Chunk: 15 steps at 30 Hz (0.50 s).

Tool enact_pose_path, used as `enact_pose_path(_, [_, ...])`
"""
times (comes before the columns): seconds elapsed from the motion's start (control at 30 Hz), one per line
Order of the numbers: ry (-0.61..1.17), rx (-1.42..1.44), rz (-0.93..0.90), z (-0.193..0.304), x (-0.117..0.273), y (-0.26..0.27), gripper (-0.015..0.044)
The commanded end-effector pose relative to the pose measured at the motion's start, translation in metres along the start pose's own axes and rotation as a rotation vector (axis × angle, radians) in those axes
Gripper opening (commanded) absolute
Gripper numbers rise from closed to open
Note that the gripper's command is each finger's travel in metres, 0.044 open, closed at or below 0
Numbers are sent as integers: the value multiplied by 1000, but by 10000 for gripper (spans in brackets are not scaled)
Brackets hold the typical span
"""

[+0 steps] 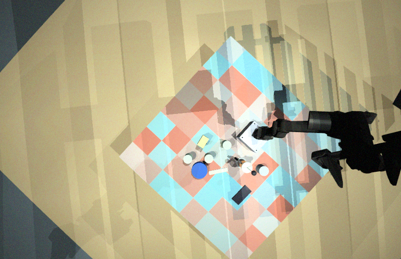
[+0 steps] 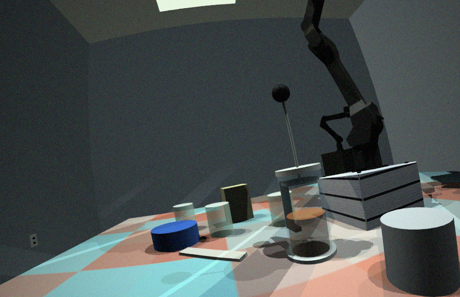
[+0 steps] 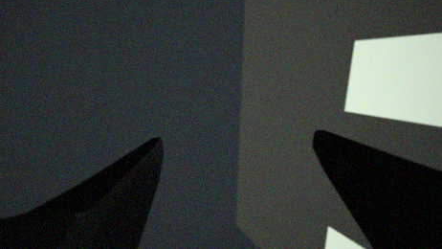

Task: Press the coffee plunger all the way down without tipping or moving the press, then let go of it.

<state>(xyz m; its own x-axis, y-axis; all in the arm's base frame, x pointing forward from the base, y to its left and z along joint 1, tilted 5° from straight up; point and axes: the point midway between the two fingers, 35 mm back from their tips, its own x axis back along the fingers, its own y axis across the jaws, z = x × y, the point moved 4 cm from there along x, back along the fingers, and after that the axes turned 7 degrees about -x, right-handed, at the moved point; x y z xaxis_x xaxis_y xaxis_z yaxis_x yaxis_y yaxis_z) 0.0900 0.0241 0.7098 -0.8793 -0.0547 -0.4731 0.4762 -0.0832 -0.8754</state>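
The coffee press (image 1: 246, 166) (image 2: 309, 236) stands upright, a clear glass cylinder with a white lid and an orange-brown layer inside. Its plunger is up: the black knob (image 1: 253, 173) (image 2: 280, 93) sits on a thin rod high above the lid. My gripper (image 1: 367, 185) (image 3: 239, 141) is open and empty, its black fingers wide apart. It is high up and well to the right of the press in the top view, touching nothing. In the exterior view it is hidden beyond the top edge. The wrist view shows only wall, ceiling and light panels between and around the fingers.
A slatted crate (image 2: 363, 199) stands beside the press, a dark cylinder (image 1: 263, 170) (image 2: 419, 255) on another side. Nearby are a blue disc (image 1: 199, 170) (image 2: 174, 237), a pale strip (image 1: 218, 171) (image 2: 213, 253), three pale cups, a yellow-topped block (image 1: 202, 142) and a dark block (image 1: 241, 194).
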Motion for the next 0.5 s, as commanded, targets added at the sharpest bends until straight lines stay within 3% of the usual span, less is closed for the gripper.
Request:
enact_pose_path(0.0, [3, 17, 5, 0, 0, -1, 426])
enact_pose_path(0.13, [38, 230, 55, -3, 1, -6, 440])
enact_pose_path(0.47, [176, 1240, 234, -39, 6, -11, 440])
